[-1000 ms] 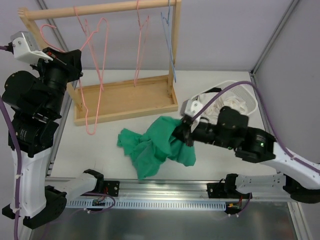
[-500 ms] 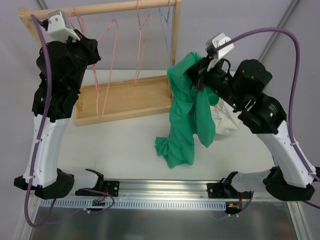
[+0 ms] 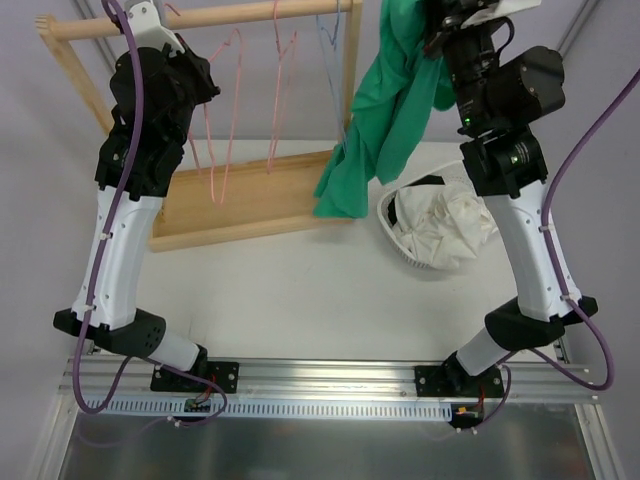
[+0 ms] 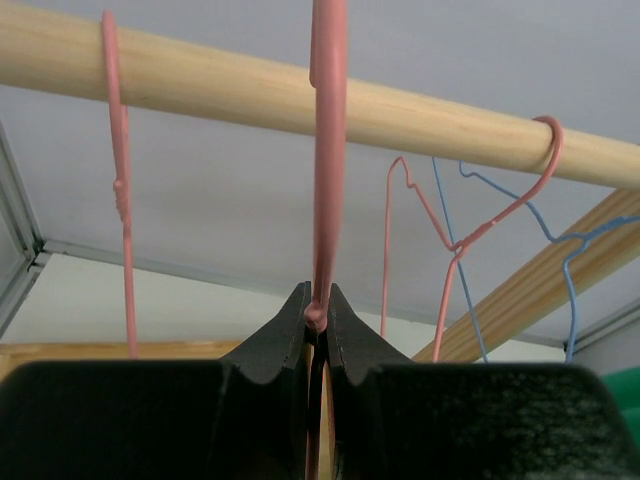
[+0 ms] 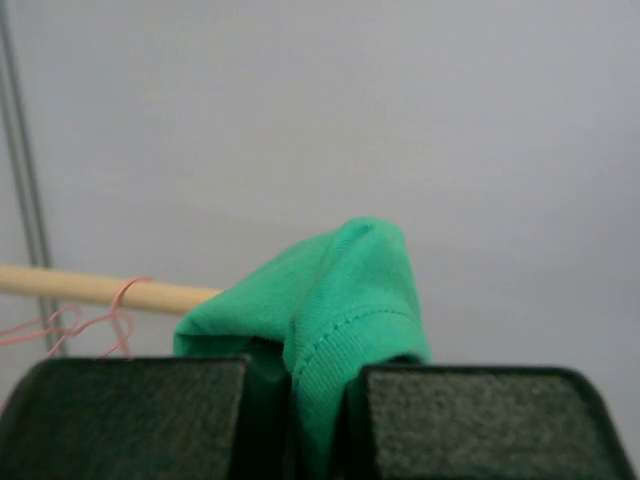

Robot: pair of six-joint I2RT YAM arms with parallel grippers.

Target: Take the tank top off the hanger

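Two arms stand up from the near edge of the tabletop [image 3: 300, 290], both reaching high toward the back. Past them on the right sits a basket [image 3: 392, 236] with white cloth [image 3: 445, 225] in it. Near its left rim hangs the hem of the tank top [image 3: 385, 100], dangling over the right end of the rack [image 3: 250, 200] and close to the post [image 3: 352, 90]. Following the green up, the right end effector [image 5: 300, 395] has a folded edge pinched between closed fingers, near the top of the overhead view. Far left, the left end effector [image 4: 318, 312] is nipped tight on the wire of a pink hanger [image 4: 327, 150], which crosses the rod [image 4: 220, 90] in the wrist view. I can't tell whether its hook is seated. That hanger looks bare, with other pink ones and a blue hanger [image 4: 575, 265] beside it.

From where I stand the top looks free of the wire, so what's left is getting it clear and down. I'd swing the right arm toward the near side, away from post and rod. It should lift enough that the hem doesn't drag across the rack or catch the blue hanger. Then it can lower onto the tabletop or basket before letting go. The left should hold its hanger steady until the cloth is well away.
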